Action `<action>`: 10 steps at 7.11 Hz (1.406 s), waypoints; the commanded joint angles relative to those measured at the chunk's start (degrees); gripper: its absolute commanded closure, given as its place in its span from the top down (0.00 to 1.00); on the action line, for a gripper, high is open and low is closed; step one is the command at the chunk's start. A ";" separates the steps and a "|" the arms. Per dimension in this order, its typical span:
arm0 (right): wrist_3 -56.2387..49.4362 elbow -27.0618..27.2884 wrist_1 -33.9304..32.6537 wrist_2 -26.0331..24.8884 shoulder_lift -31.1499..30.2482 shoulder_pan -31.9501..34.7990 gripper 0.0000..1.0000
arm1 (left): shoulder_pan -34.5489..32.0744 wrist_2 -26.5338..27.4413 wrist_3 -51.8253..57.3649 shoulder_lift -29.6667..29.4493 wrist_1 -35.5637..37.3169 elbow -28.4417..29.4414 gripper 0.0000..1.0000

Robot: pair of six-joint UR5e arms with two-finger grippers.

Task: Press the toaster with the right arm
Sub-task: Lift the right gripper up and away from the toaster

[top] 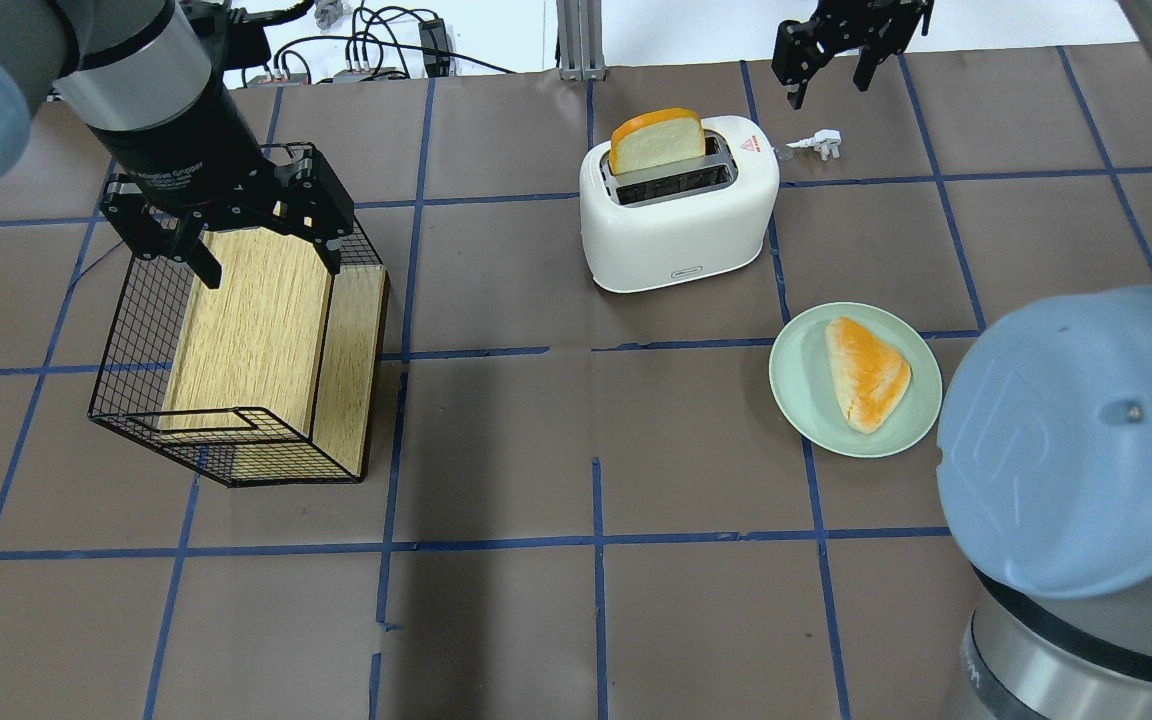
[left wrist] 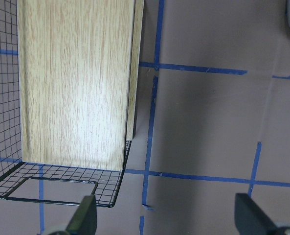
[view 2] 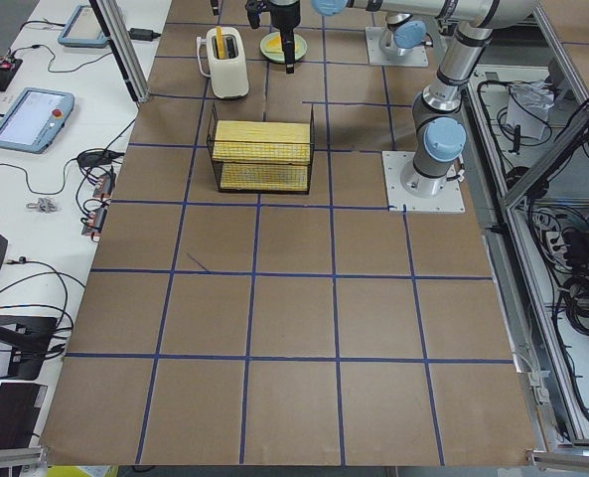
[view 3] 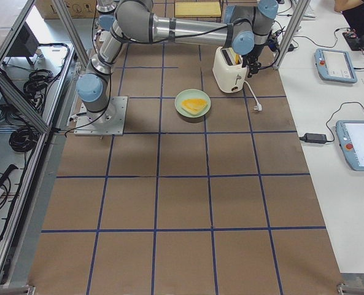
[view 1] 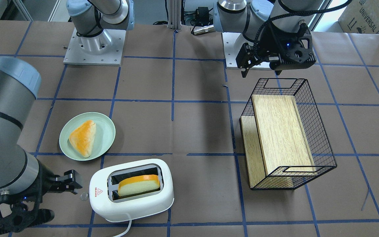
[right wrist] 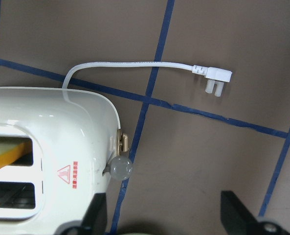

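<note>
The white toaster point(view 1: 133, 197) stands at the table's far side point(top: 676, 215), with an orange-crusted bread slice point(top: 656, 140) standing high in one slot. Its small clear knob point(right wrist: 120, 167) sticks out of the end that faces my right gripper. My right gripper point(right wrist: 167, 215) is open and empty. It hovers just beyond that end point(top: 828, 85), with the knob near its left finger and not touching it. My left gripper point(top: 269, 265) is open and empty over the wire basket point(top: 116, 330).
A pale green plate point(top: 796, 390) with a triangular bun point(top: 868, 372) lies near the toaster. The toaster's white cord ends in a loose plug point(right wrist: 215, 78) on the table. The tilted wire basket holds a wooden board point(view 1: 281, 131).
</note>
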 commanded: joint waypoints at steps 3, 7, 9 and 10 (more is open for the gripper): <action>0.70 13.97 6.26 -0.63 -17.86 2.09 1.00 | -0.02 0.00 0.00 0.00 0.00 0.00 1.00; 0.62 26.59 7.84 -1.24 -32.32 1.39 1.00 | -0.02 0.00 0.00 0.00 0.00 0.00 1.00; 0.88 28.71 6.97 -1.24 -32.77 0.86 1.00 | -0.02 0.00 0.00 0.00 0.00 0.00 1.00; 0.88 29.41 6.36 -1.24 -33.47 0.60 1.00 | -0.02 0.00 0.00 0.00 0.00 0.00 1.00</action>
